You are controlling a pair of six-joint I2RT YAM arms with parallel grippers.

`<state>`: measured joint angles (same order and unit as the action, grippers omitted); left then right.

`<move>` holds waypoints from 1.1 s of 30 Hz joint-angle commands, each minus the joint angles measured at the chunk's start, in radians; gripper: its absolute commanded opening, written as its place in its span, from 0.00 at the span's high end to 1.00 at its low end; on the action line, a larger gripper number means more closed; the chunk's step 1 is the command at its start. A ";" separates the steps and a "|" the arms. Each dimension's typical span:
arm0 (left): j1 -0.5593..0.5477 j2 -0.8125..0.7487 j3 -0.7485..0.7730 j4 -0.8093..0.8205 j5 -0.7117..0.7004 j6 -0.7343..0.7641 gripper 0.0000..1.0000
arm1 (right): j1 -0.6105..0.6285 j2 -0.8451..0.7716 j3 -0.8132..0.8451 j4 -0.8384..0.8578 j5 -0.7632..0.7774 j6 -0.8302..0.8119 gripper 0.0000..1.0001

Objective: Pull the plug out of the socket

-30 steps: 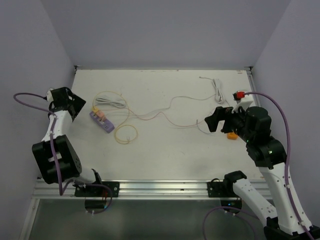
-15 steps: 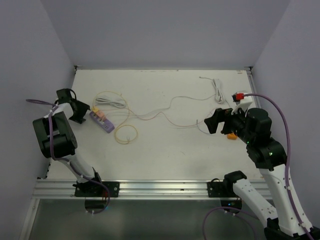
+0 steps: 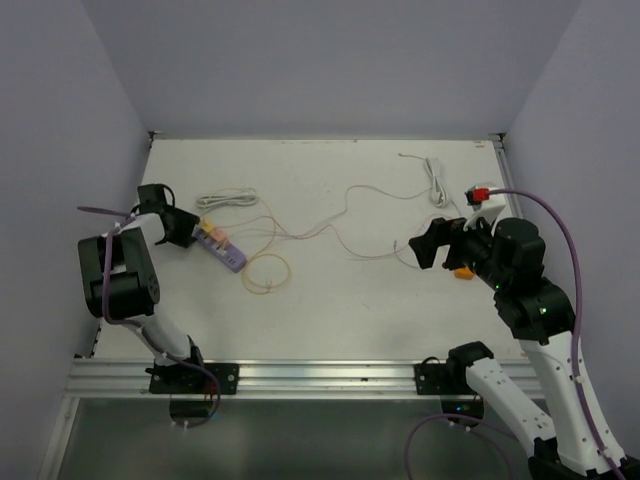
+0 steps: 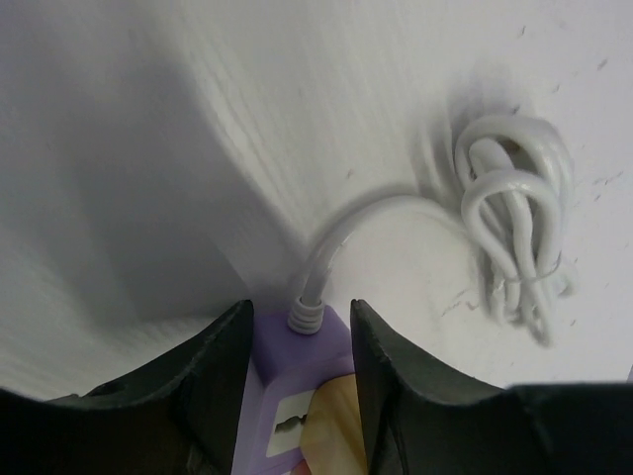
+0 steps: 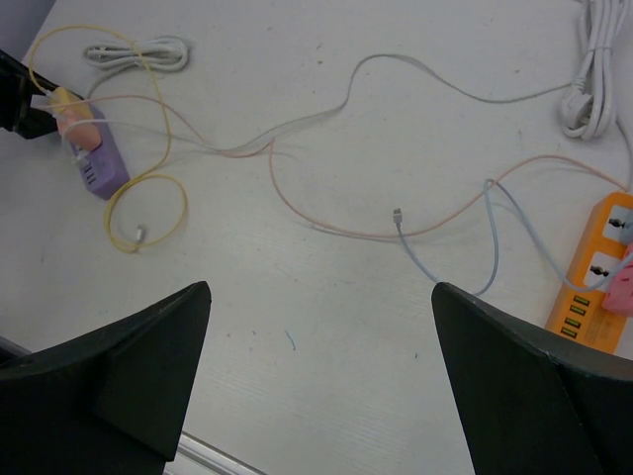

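Top view, left gripper [image 3: 188, 232]: at 9 o'clock on the white table [image 3: 330, 310], jaws closed on the cord end of the purple plastic power strip [image 3: 224, 250], probably to drag the strip right, toward the middle of the table.
Top view, peach plug [image 3: 207, 236]: seated in the strip just beside that gripper, not yet pulled out.
Top view, right gripper [image 3: 430, 246]: at 3 o'clock, well apart from the strip, hanging over thin loose cables [image 3: 330, 232].
Left wrist view, fingers [image 4: 213, 396]: one presses each side of the strip. Its white cord [image 4: 331, 242] runs off toward 12 o'clock, and a white coiled cable bundle [image 4: 514, 228] lies at 2 o'clock.
Right wrist view, right gripper: jaws spread wide and holding nothing, so it looks placed to reach in for the plug, which sits with the strip at 10 o'clock.
Right wrist view, other items: a thin yellow cable loop [image 5: 148, 213] curls just beside the strip. An orange power strip [image 5: 593, 287] with a pink plug [image 5: 619, 289] is at 4 o'clock.
Writing: no brand or lettering is legible in any view.
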<state>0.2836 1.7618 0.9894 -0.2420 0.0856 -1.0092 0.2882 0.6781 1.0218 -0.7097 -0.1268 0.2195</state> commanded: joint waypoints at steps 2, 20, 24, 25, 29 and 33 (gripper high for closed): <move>-0.105 -0.091 -0.118 0.059 0.063 -0.156 0.52 | 0.005 0.006 0.001 0.024 -0.050 -0.006 0.01; -0.624 -0.220 -0.253 0.204 0.005 -0.404 0.52 | 0.014 0.132 -0.011 -0.025 -0.257 0.012 0.01; -0.724 -0.200 -0.265 0.219 -0.004 -0.419 0.52 | 0.035 0.155 -0.029 -0.033 -0.247 0.024 0.01; -0.744 -0.200 -0.270 0.225 -0.003 -0.423 0.52 | 0.048 0.158 -0.038 -0.034 -0.231 0.026 0.01; -0.828 -0.228 -0.290 0.225 0.008 -0.411 0.50 | 0.100 0.173 -0.057 -0.036 -0.171 0.047 0.01; -0.840 -0.368 -0.340 0.155 -0.009 -0.326 0.46 | 0.132 0.178 -0.080 -0.025 -0.128 0.093 0.01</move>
<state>-0.5568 1.5124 0.6781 -0.0650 0.0933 -1.3888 0.4038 0.8555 0.9512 -0.7345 -0.3035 0.2653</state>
